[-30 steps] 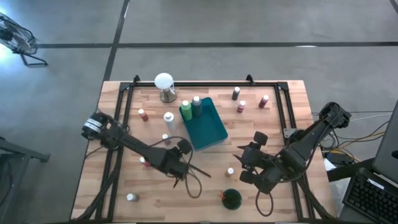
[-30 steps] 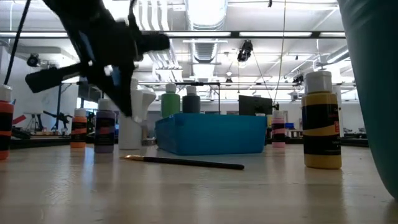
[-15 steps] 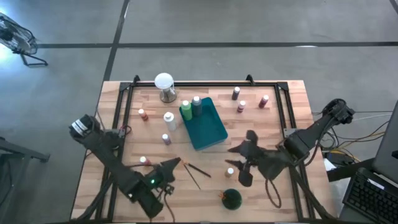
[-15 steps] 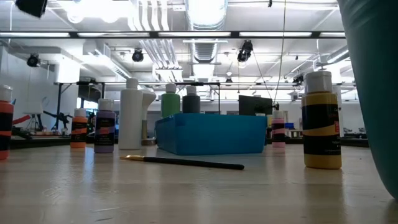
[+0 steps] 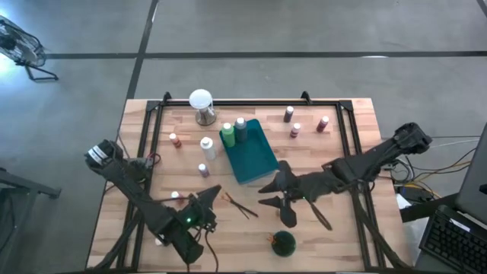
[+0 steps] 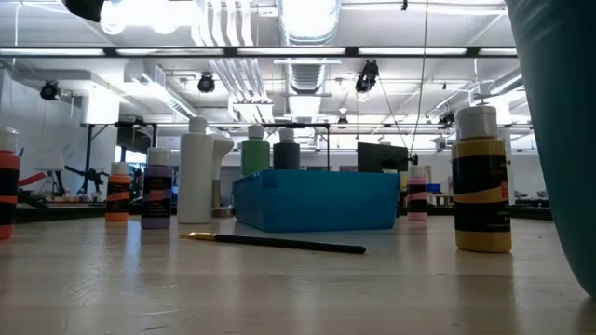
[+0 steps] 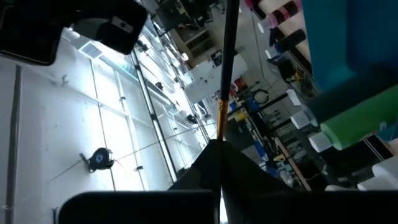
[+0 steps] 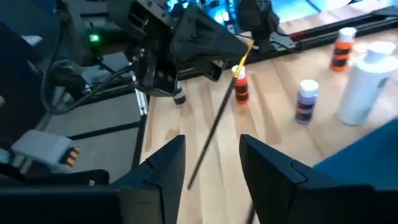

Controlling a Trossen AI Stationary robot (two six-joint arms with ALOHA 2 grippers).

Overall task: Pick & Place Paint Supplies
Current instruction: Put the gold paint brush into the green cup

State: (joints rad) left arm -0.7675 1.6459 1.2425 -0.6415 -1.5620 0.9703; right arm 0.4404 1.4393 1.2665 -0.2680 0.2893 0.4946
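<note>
One brush (image 5: 242,208) diagonally toward tray (image 5: 255,156)

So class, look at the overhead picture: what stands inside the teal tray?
A green bottle and a dark grey one stand in the far end of the teal tray; the rest looks bare. The tray floor under the bottles is hidden.

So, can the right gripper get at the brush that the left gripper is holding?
Probably yes. The right gripper is open, and the brush, clamped in the left gripper, points its free end between the right fingers, nothing in between.
</note>
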